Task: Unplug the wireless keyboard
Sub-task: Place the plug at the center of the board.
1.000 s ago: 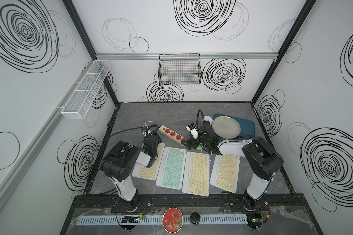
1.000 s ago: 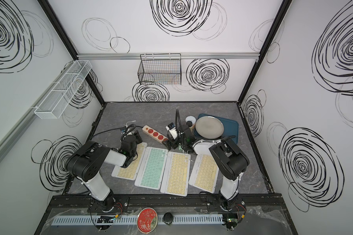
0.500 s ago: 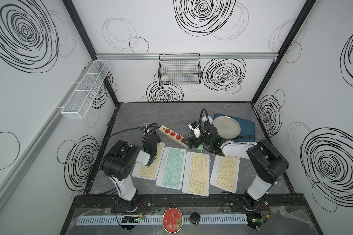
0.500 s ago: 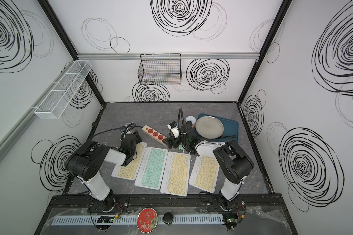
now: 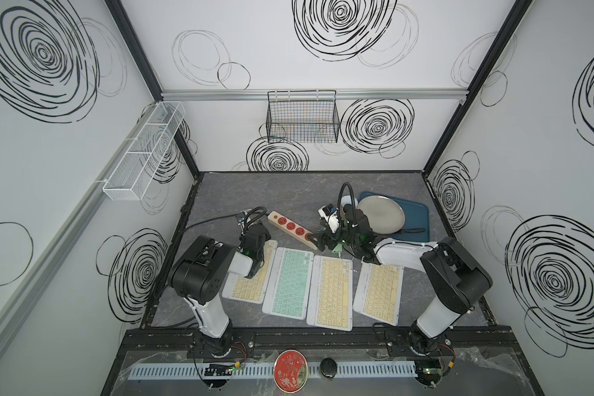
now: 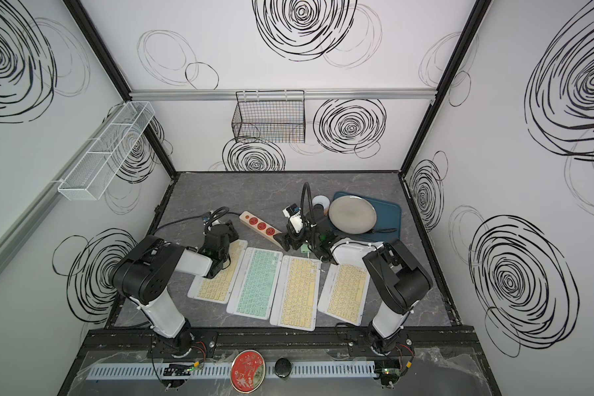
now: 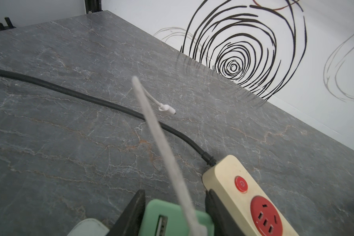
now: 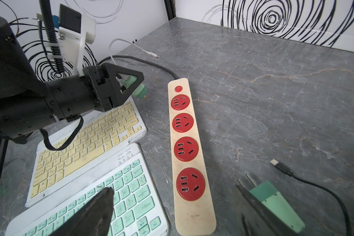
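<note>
Mint-green and yellow keyboards lie in a row of four along the counter's (image 5: 275, 192) front edge: the mint keyboard (image 5: 290, 281) is second from the left, and the yellow keyboards (image 5: 331, 295) flank it. No cable is seen entering any of them, so the unplugging itself looks done.

Just past their far ends, the left gripper (image 7: 173, 214) is clamped on a green adapter (image 8: 138, 91) above the leftmost keyboard's far corner. Its white cable (image 7: 156, 130) arcs away, and the loose plug (image 7: 168, 109) hangs above bare counter.

The right gripper (image 5: 319, 240) stands wide apart and empty over the near end of the power strip (image 8: 184, 130). A second green adapter (image 8: 274, 202) lies just beside one finger, its black cable (image 8: 286, 170) also ending free. All four red sockets are empty. What remains, I judge, is setting the held adapter down.

Toward the far right corner, a plate (image 5: 381, 216) sits on a blue tray (image 5: 419, 212).
</note>
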Motion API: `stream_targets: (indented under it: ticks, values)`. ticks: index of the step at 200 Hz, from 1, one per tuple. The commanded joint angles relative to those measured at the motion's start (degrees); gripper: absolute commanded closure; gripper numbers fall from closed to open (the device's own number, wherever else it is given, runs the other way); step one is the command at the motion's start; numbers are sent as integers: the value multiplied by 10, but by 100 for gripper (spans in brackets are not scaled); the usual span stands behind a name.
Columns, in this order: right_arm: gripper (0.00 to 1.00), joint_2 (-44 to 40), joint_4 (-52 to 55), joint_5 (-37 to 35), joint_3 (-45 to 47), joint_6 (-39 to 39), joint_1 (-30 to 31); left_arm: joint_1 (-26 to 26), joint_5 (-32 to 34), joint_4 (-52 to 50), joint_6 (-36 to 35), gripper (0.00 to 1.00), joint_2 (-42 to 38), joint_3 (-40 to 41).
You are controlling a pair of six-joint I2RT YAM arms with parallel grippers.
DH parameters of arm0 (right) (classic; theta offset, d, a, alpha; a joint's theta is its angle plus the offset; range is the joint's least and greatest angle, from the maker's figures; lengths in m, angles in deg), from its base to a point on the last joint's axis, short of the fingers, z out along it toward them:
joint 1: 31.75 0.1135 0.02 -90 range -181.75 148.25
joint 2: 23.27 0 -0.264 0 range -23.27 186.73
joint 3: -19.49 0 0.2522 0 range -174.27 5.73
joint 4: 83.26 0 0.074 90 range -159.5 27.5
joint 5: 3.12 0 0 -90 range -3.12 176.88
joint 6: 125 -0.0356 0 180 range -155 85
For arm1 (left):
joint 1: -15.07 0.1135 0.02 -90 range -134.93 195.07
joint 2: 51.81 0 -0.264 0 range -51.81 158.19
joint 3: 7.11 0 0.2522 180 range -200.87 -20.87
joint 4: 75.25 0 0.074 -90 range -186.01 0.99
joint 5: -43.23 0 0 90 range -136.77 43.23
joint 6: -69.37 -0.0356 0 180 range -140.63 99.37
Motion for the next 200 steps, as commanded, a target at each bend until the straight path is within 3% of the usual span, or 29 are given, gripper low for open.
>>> stream_targets:
  ticks: [1, 16, 73, 115, 154, 200]
  values:
    - [6, -16, -19, 8, 6, -2, -3, 6, -10, 0, 25, 55, 6, -12]
    - [6, -18, -19, 8, 7, -2, -3, 6, -7, -2, 39, 44, 8, -7]
    - [6, -22, -21, 10, 10, -3, -4, 7, -22, 43, 43, 40, 27, 11]
    - [6, -20, -20, 11, 9, -3, -5, -5, -6, 30, 15, 28, -4, 13]
    - [6, -34, -16, 15, 7, -8, -4, -20, 18, -65, -23, 27, -93, -7]
    - [4, -122, 22, -8, 12, -24, -3, -39, 41, -213, -86, 27, -261, -48]
